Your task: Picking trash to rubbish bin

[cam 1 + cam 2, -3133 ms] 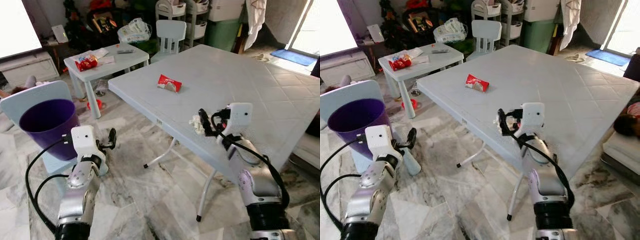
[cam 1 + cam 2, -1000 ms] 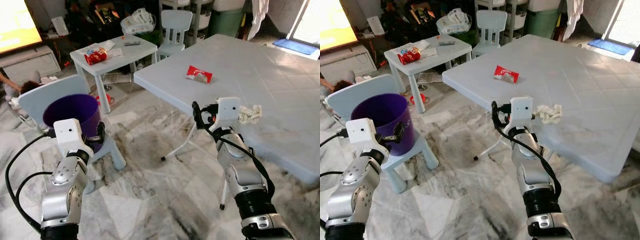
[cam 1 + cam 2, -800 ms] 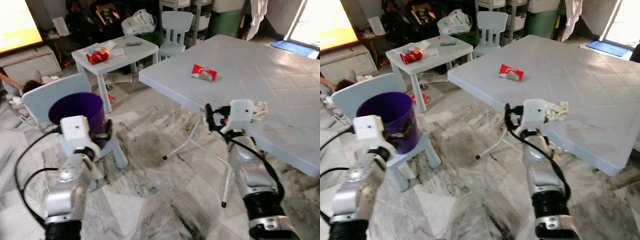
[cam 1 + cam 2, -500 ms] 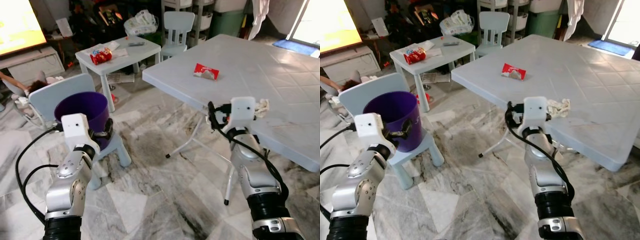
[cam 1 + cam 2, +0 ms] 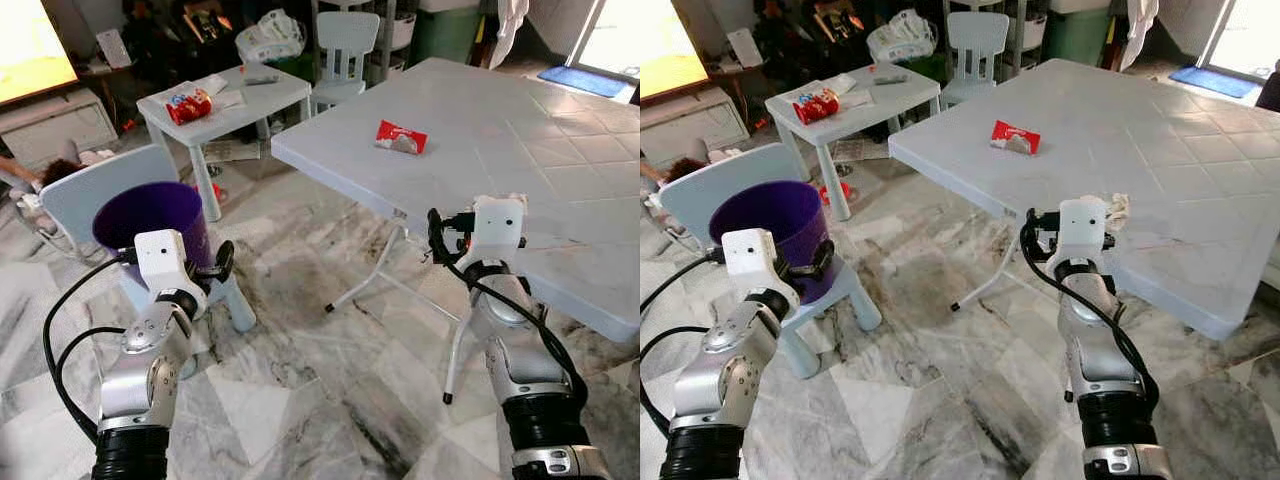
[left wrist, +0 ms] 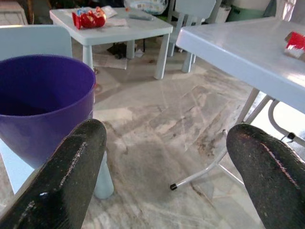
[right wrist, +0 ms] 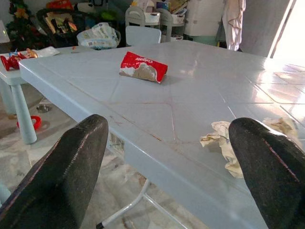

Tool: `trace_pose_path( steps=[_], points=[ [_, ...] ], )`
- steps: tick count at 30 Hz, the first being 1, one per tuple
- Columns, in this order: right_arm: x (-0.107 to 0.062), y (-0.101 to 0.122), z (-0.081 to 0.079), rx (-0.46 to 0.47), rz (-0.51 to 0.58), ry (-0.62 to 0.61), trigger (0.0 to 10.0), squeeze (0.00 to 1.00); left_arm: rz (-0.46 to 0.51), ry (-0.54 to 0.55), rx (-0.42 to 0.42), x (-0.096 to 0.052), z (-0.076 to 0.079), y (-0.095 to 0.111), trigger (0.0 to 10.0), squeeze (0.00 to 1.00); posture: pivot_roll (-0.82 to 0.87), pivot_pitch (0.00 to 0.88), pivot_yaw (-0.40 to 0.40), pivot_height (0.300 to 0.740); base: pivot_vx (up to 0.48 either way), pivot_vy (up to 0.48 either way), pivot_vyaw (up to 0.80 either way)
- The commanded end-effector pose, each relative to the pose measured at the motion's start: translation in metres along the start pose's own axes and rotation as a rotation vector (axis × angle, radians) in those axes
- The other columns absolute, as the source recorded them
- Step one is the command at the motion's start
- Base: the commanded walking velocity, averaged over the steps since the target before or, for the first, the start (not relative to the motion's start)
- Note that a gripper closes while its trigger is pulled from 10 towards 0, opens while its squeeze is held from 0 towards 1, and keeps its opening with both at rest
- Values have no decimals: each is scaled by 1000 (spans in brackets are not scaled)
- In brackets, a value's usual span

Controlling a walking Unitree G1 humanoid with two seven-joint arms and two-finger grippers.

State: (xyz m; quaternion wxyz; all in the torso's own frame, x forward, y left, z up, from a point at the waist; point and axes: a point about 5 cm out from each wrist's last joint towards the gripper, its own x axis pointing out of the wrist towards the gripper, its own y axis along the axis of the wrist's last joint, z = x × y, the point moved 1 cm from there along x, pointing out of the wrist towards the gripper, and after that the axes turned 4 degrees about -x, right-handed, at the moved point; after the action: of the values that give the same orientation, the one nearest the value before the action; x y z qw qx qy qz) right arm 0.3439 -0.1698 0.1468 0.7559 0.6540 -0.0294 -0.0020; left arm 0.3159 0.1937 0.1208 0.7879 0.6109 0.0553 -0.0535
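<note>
One large pale-blue plastic folding table [image 5: 560, 140] stands on the grey marble floor [image 5: 330, 380], and on it lie two pieces of trash: one crushed red toothpaste box [image 5: 401, 137] near the far-left part of the top, and one crumpled whitish tissue [image 7: 228, 143] close to the near edge. The right gripper [image 7: 167, 157] is held at the table's near edge, its two black fingers [image 7: 62, 171] spread wide apart with nothing between them, the crumpled tissue lying on the tabletop just beyond one finger. One round purple plastic rubbish bin [image 5: 150, 220] sits on the seat of one small pale-blue child's chair [image 5: 85, 190] to the robot's left. The left gripper [image 6: 162, 162] hangs just beside the bin's rim, its two fingers likewise wide apart and holding nothing. Further back stands one small white child's table [image 5: 225, 100] carrying one red packet [image 5: 186, 103], some papers and a dark remote. Behind that table is one white child's chair [image 5: 345, 40]. Well apart from these, a small red object [image 7: 29, 122] lies on the floor beneath the small table.
</note>
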Motion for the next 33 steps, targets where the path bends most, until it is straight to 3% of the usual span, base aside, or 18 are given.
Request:
trace_pose_path(
  steps=[1,19,33],
  points=[
    [-2,1,1,-12,-2,-13,10000,0,0,-10,10,1,0,1,10000,0,54,23,19,740,0,0,0],
    [-15,-5,20,-55,-36,-106,10000,0,-38,-106,-12,3,15,-7,10000,0,21,39,32,740,0,0,0],
    [-13,-2,24,-54,-37,-140,10000,0,-49,-142,-5,5,20,-7,10000,0,21,39,33,740,312,0,-145]
  ],
)
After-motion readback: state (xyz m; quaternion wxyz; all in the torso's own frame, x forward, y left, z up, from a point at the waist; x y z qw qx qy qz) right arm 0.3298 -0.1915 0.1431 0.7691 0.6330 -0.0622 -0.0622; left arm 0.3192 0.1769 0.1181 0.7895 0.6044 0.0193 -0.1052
